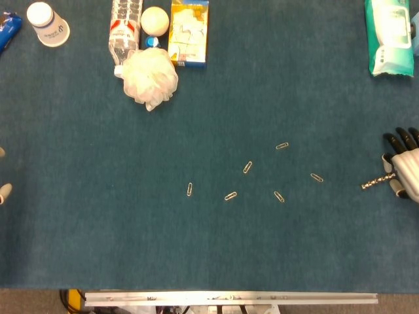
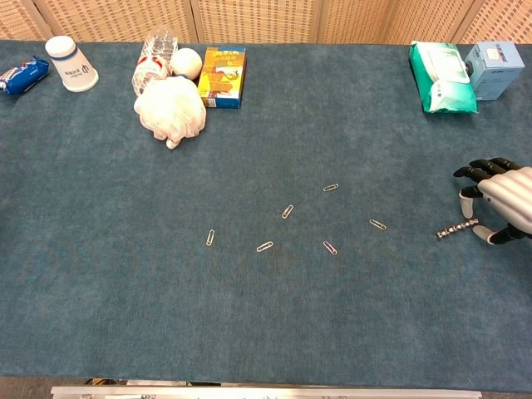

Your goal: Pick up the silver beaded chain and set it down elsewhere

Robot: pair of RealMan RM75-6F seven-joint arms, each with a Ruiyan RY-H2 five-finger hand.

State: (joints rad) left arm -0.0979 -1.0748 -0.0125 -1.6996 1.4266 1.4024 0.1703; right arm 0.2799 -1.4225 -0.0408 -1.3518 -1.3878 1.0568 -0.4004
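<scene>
Grasp forming on the short silver beaded chain (image 2: 457, 229) at the right edge of the blue felt-covered counter (image 2: 266, 307).

Right hand (image 2: 501, 200) sits at the chain's outer end, dark fingertips (image 2: 467, 172) arched above it and two pale fingertips (image 2: 480, 232) either side of that end; whether they already pinch it I cannot tell, since the chain lies flat on the counter in both views. Left hand (image 1: 4, 191) shows only as pale fingertips at the far edge, away from everything, its state unclear. The pick-up step looks barely begun. Next comes a firm pinch on the chain's end and a straight lift, then a carry toward bare counter, keeping away from the scattered metal paper clips (image 2: 330, 246) nearby.
</scene>
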